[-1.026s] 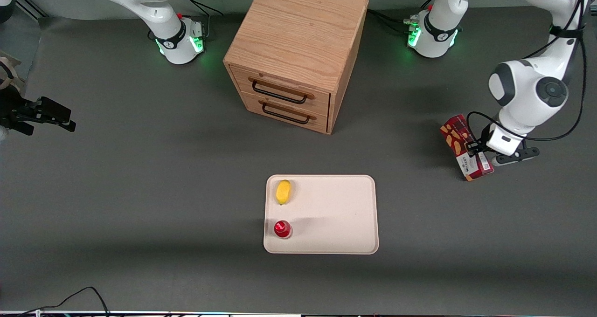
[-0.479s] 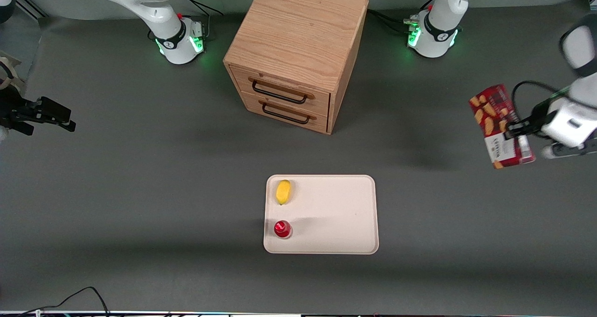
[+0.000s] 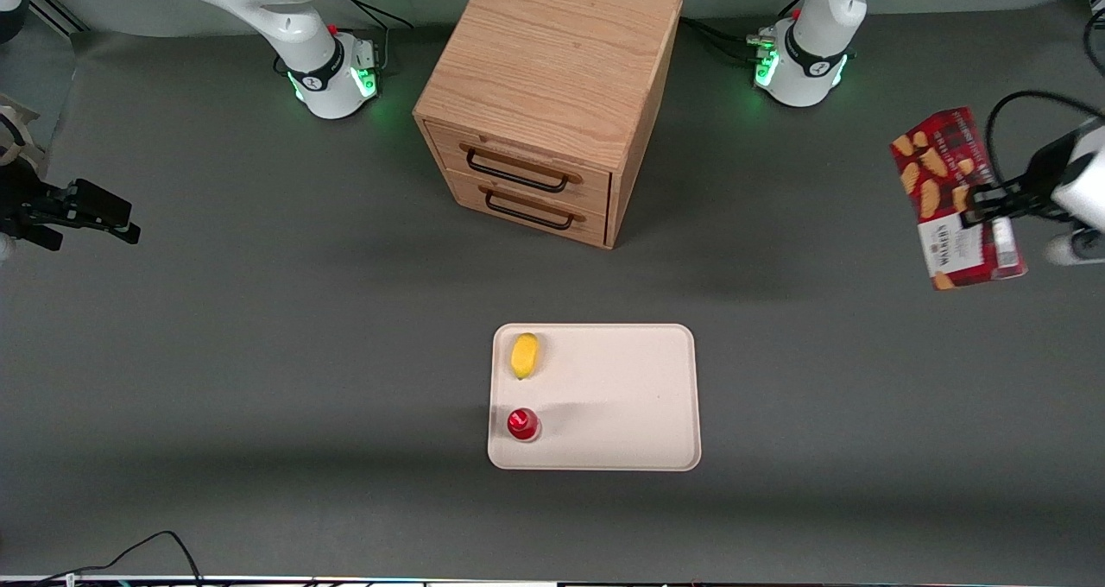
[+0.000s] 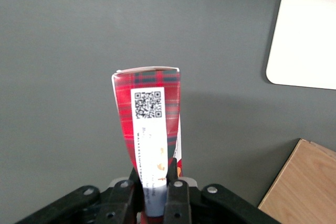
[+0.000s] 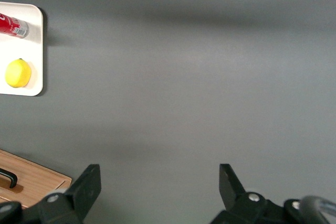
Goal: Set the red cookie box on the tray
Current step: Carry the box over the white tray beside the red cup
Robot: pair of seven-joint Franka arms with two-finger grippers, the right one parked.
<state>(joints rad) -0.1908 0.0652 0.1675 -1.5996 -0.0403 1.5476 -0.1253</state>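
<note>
The red cookie box [image 3: 950,198] hangs in the air well above the table toward the working arm's end, its pictured face showing shortbread fingers and a white label. My left gripper [image 3: 993,209] is shut on its broad faces. In the left wrist view the box [image 4: 149,124] sticks out from between the black fingers [image 4: 178,195], its QR-code side showing, with the gripper [image 4: 155,192] clamped on it. The cream tray [image 3: 621,397] lies on the mat near the table's middle, nearer the front camera than the cabinet. A corner of the tray [image 4: 310,40] shows in the wrist view.
A yellow lemon [image 3: 524,355] and a small red-capped can [image 3: 522,424] sit on the tray at its edge toward the parked arm. A wooden two-drawer cabinet [image 3: 552,95] stands farther from the camera. A corner of the cabinet [image 4: 302,187] shows at the wrist.
The gripper has lifted the red cookie box off the table and carried it up and toward the working arm's end. The box now hangs higher.
</note>
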